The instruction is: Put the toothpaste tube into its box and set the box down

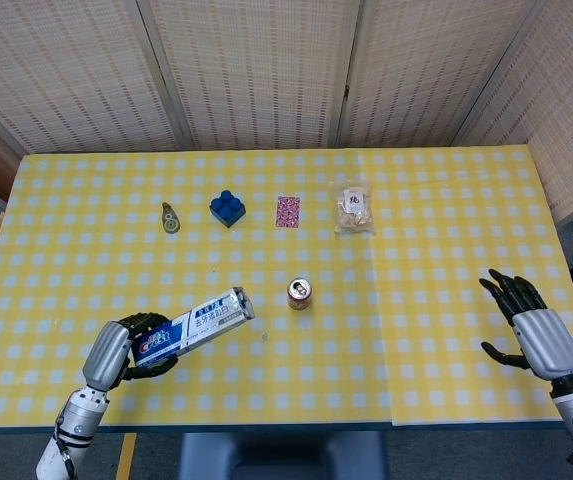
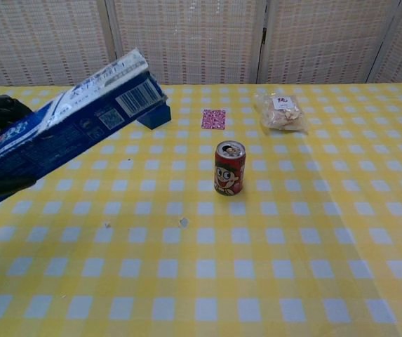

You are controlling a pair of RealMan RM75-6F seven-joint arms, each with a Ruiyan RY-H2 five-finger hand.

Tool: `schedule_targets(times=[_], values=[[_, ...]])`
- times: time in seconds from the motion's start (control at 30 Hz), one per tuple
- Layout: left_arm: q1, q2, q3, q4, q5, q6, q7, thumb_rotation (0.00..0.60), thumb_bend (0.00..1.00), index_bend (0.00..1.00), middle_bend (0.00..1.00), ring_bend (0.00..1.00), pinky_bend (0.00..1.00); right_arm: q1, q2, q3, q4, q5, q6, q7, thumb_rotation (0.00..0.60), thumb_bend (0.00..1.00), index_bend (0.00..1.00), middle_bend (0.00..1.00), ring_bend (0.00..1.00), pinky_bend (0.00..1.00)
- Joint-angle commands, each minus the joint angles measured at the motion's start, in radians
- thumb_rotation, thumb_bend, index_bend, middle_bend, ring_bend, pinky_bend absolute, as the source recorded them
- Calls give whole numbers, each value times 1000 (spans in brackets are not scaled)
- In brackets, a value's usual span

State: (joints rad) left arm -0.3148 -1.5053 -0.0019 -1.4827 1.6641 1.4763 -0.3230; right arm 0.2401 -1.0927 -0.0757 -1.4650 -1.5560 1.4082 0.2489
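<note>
Blue cardboard, the toothpaste box [image 1: 194,321] sits gripped in the left hand [image 1: 126,345], tilted up and off the bench [image 1: 446,220]; no tube shows, so it is presumably already inside. Setting down looks like the step in hand: lower, level, then release. Well off to the other side, the right hand [image 1: 531,325] hangs spread and empty.

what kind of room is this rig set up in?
Probably a lab or staged data-collection area, not a home. The table has a yellow checked cloth and stands against woven folding screens. Unrelated props sit spread out on it: a can, a blue block, a snack bag.
</note>
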Motion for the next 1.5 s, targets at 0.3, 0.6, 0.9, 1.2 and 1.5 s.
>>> schedule_targets(times=[0.3, 0.6, 0.9, 1.2, 1.5], values=[[26, -145, 68, 263, 23, -16, -107, 600, 228, 521, 616, 505, 585, -22, -2, 14, -1, -4, -19, 14, 600, 274, 0, 0, 0, 0], [7, -228, 97, 411, 35, -77, -119, 600, 229, 521, 616, 505, 585, -20, -2, 22, -5, -8, -49, 22, 600, 274, 0, 0, 0, 0], [-2, -298, 85, 531, 20, -95, -101, 600, 230, 520, 616, 502, 580, -16, 5, 21, -8, -24, -74, 39, 600, 273, 0, 0, 0, 0], [-27, -307, 82, 557, 2, -152, -64, 600, 226, 356, 468, 267, 196, -14, 10, 19, -13, -35, -88, 46, 600, 274, 0, 0, 0, 0], [-26, -241, 74, 442, 0, -125, 20, 600, 200, 0, 46, 0, 0, -20, 17, 23, -21, -33, -89, 41, 600, 273, 0, 0, 0, 0]])
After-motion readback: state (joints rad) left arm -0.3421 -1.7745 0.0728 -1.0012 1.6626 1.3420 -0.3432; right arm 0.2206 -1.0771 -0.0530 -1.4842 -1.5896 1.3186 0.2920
